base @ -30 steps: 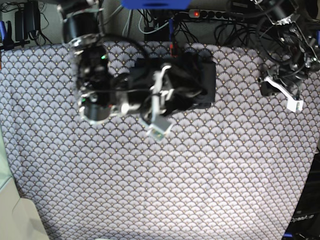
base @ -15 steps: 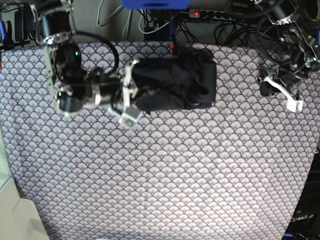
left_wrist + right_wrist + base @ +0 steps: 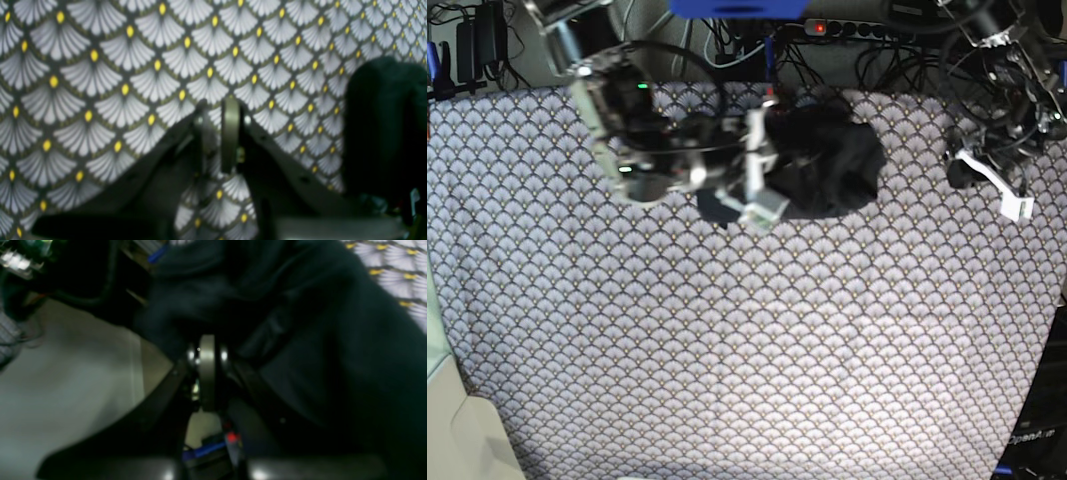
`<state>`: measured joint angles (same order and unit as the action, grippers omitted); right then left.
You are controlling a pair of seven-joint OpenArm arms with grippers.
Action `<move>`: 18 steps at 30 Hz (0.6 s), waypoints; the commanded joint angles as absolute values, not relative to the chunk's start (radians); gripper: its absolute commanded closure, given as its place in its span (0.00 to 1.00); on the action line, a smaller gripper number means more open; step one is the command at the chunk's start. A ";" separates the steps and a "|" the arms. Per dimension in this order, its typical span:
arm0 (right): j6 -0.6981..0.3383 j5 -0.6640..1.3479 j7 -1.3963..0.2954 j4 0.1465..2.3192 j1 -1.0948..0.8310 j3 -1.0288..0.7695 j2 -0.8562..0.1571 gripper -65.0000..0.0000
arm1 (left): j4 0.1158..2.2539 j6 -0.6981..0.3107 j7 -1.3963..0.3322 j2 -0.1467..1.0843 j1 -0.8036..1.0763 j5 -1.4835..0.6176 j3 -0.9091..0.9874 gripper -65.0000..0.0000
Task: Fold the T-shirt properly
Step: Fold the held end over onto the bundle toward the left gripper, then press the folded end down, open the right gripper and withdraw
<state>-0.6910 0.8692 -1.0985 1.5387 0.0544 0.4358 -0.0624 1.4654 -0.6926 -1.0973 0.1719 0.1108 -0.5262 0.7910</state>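
The black T-shirt [image 3: 827,165] lies bunched in a rumpled heap at the back middle of the table, with a small flap sticking out at its front left. My right gripper [image 3: 772,178] is over the middle of the heap. In the right wrist view its jaws [image 3: 207,351] are pressed together with dark T-shirt cloth [image 3: 317,350] gathered at the tips. My left gripper [image 3: 957,178] hovers at the back right, away from the shirt. Its fingers [image 3: 230,133] are nearly together over bare tablecloth and hold nothing.
The grey scallop-print tablecloth [image 3: 757,340] covers the whole table. Cables and a power strip [image 3: 857,28] run behind the back edge. A dark blurred shape [image 3: 383,126] fills the right of the left wrist view; I cannot tell what it is.
My right arm swung out to the left, then came back right with its jaws shut. The shirt went from a flat rectangle to a heap pushed rightward. The left arm stayed still.
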 commanded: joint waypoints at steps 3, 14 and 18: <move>-0.698 0.840 -1.082 1.497 0.119 0.492 -0.001 0.98 | 1.523 -0.698 -1.082 0.189 0.136 -0.542 0.796 0.90; -0.698 0.814 -1.164 1.681 0.213 0.504 -0.085 0.98 | 1.659 -0.698 -1.107 0.180 0.174 -0.542 0.789 0.90; -0.698 0.816 -1.165 1.801 0.174 0.446 -0.194 0.98 | 1.699 -0.698 -1.171 0.177 0.174 -0.610 0.786 0.90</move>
